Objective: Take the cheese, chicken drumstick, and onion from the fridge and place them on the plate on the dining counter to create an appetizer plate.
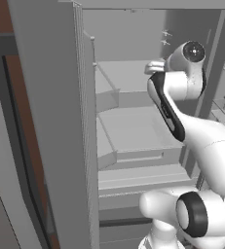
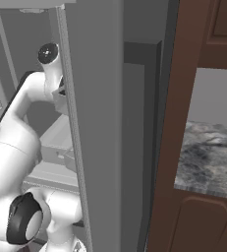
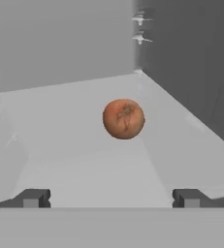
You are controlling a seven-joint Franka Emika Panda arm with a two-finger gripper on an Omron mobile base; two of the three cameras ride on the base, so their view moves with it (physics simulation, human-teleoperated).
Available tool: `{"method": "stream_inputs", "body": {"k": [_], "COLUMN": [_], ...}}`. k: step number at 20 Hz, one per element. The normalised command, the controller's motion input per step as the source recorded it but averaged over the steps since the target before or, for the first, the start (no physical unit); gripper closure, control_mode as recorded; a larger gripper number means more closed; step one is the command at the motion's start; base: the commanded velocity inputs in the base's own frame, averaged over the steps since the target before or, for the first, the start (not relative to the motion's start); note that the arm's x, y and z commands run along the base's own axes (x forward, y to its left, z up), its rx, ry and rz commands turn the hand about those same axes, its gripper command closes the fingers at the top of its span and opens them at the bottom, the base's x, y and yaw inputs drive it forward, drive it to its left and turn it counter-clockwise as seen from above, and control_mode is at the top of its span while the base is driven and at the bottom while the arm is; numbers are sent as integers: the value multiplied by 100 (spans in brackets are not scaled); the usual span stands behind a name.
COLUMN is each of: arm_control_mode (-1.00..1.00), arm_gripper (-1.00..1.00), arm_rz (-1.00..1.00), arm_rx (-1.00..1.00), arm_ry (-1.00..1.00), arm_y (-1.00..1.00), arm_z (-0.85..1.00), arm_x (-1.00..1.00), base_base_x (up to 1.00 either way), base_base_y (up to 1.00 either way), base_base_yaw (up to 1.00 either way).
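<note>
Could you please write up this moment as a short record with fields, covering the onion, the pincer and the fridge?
setting: arm reaching into the open fridge
onion: round, brownish-orange, resting on a pale fridge shelf, near the corner of the back and side walls
pincer: open, both tips wide apart, pointed at the onion
contact: none; the onion lies ahead of the tips, roughly centred between them
held item: nothing
likely next step: probably advance and close on the onion
</note>
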Motion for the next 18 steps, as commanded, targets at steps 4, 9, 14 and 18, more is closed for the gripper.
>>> {"method": "stream_inputs", "body": {"k": [4,9,14,18], "arm_control_mode": [-100,-100,-100,-100], "arm_gripper": [-100,-100,-100,-100], "arm_rz": [-11,-15,-13,-10], "arm_rx": [0,0,0,0], "arm_ry": [0,0,3,10], "arm_y": [-1,0,-4,-13], "arm_z": [0,0,-15,-18], "arm_x": [39,47,48,53], "base_base_x": [0,0,0,0], "base_base_y": [0,0,0,0], "base_base_yaw": [0,0,0,0]}}
